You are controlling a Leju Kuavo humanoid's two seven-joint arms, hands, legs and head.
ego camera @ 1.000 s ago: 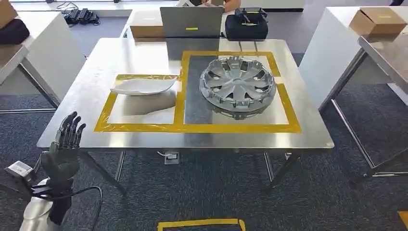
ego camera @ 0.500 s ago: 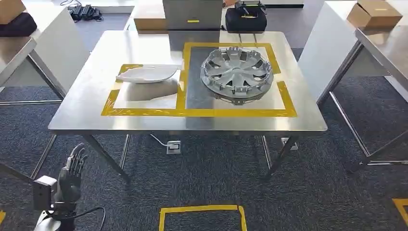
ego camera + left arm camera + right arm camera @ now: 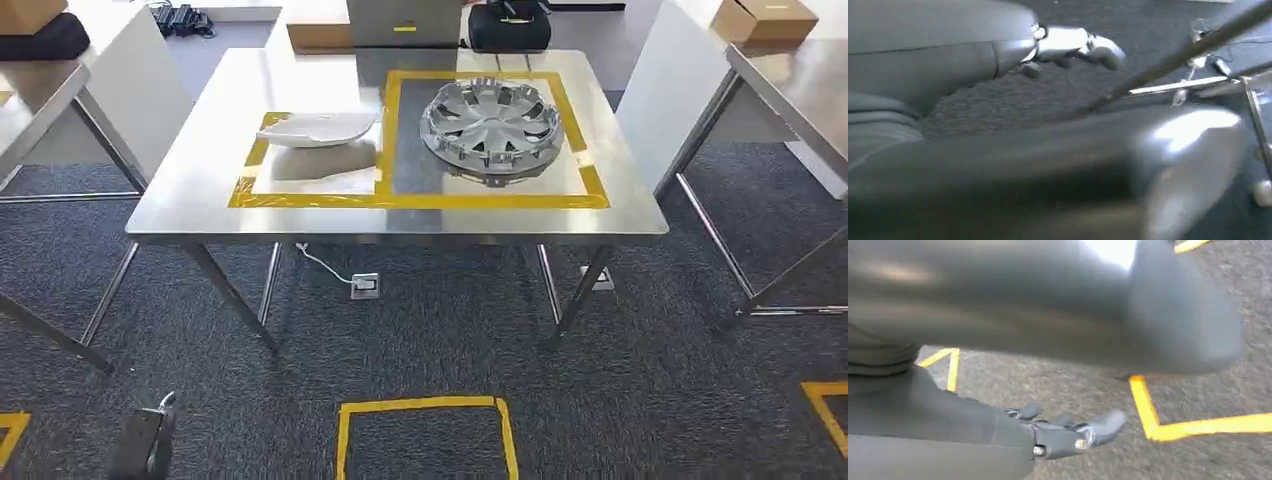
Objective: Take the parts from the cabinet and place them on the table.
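A silver wheel cover (image 3: 491, 118) lies in the large yellow-taped field on the steel table (image 3: 190, 205). A white curved shell part (image 3: 316, 127) lies in the smaller taped field to its left. My left hand (image 3: 147, 440) hangs low at the bottom left, well short of the table. In the left wrist view the left hand (image 3: 1073, 47) has its fingers stretched out over the carpet and holds nothing. My right hand (image 3: 1068, 432) also hangs over the carpet, fingers apart, with nothing in it.
More steel tables stand to the left (image 3: 40, 100) and right (image 3: 790, 90). Cardboard boxes (image 3: 318, 32) and a black bag (image 3: 508, 28) sit behind the table. A socket box (image 3: 365, 285) with a cable lies under it. A yellow tape square (image 3: 425, 435) marks the floor.
The whole picture has shifted: the camera has drawn back and the table now sits higher and smaller. My left hand has dropped from beside the table's edge to the picture's bottom corner.
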